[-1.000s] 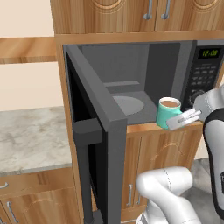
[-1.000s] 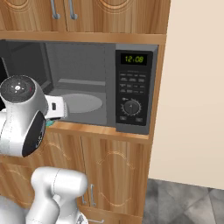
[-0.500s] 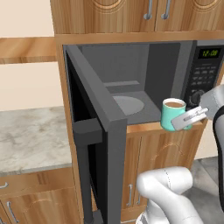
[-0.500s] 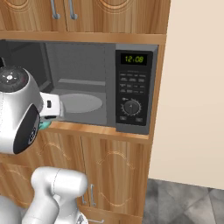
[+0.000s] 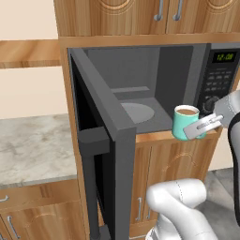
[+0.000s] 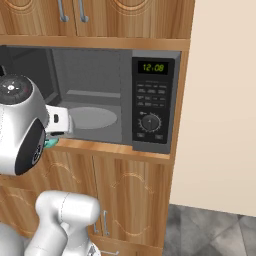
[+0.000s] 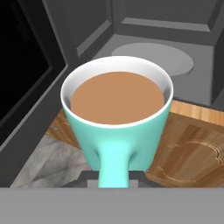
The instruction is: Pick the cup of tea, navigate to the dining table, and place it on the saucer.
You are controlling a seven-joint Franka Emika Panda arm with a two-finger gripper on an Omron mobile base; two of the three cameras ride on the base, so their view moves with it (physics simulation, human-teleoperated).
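Since a second ago the cup of tea (image 5: 185, 122) has come back out of the microwave (image 5: 140, 89), and that is the change that matters. Going left to right in the left base view: the marbled worktop (image 5: 33, 145) lies at the far left, then the dark microwave door (image 5: 101, 140) stands swung wide open, then the grey cavity with its round turntable (image 5: 136, 112), and at the right the cup hangs in the air just in front of the wooden ledge (image 5: 154, 137) below the oven, clear of the cavity floor. Earlier it sat nearer the oven mouth; now it is further toward the robot and slightly lower in the picture.

The fingers (image 5: 202, 126) are drawn almost fully together on the cup's handle, with the teal handle running down between them in the hand view. The cup (image 7: 114, 118) stays upright, and its brown tea (image 7: 117, 97) lies level and well below the white rim.

I judge the pick as done and the withdrawal nearly finished. What is left is the drive to the dining table and setting the cup on the saucer. The open door across from the arm looks like the main thing to clear when turning away.
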